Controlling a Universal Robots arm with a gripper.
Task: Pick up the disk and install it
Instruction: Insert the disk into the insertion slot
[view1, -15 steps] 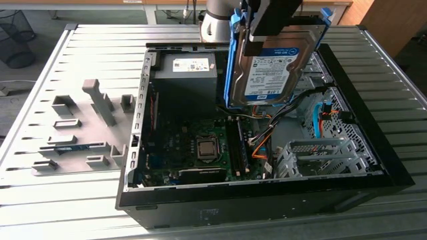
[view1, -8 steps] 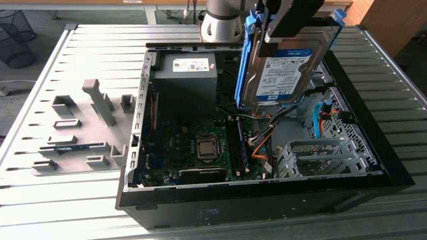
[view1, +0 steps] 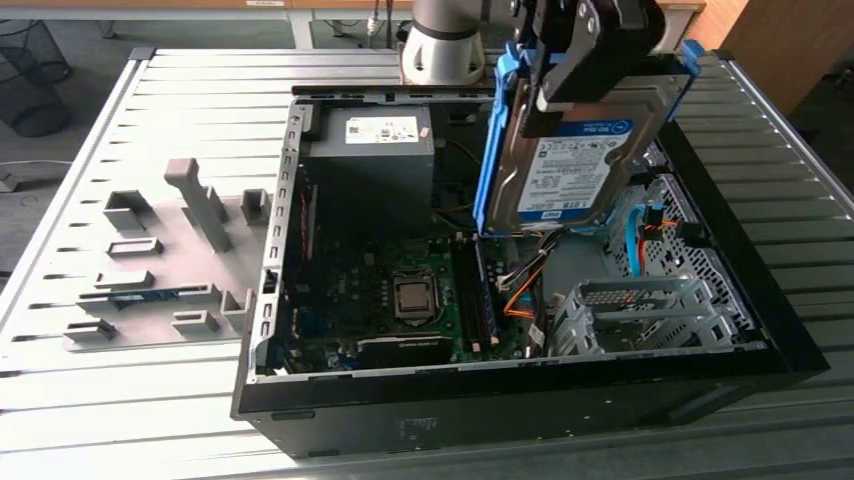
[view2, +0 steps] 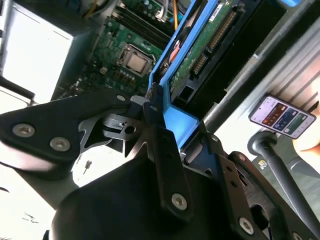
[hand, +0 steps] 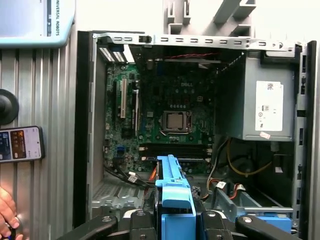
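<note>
The disk (view1: 571, 165), a silver drive with a white-and-blue label in a bright blue bracket, hangs tilted on edge above the far right part of the open computer case (view1: 534, 405). My gripper (view1: 587, 75) is shut on its upper end, one dark finger on each side of the bracket. In the second wrist view the disk's green circuit side (view2: 200, 50) and blue bracket show between the fingers (view2: 157, 125). The first wrist view looks along the blue bracket (hand: 174, 192) into the case, with my gripper (hand: 175, 220) clamped around it.
Inside the case lie the motherboard with its processor (view1: 414, 296), the grey power-supply box (view1: 374, 135), orange and black cables (view1: 527, 290) and a silver drive cage (view1: 641, 310). A grey slotted fixture (view1: 174, 260) stands at the exterior view's left. A phone (hand: 20, 144) and a hand (hand: 7, 210) sit beside the case.
</note>
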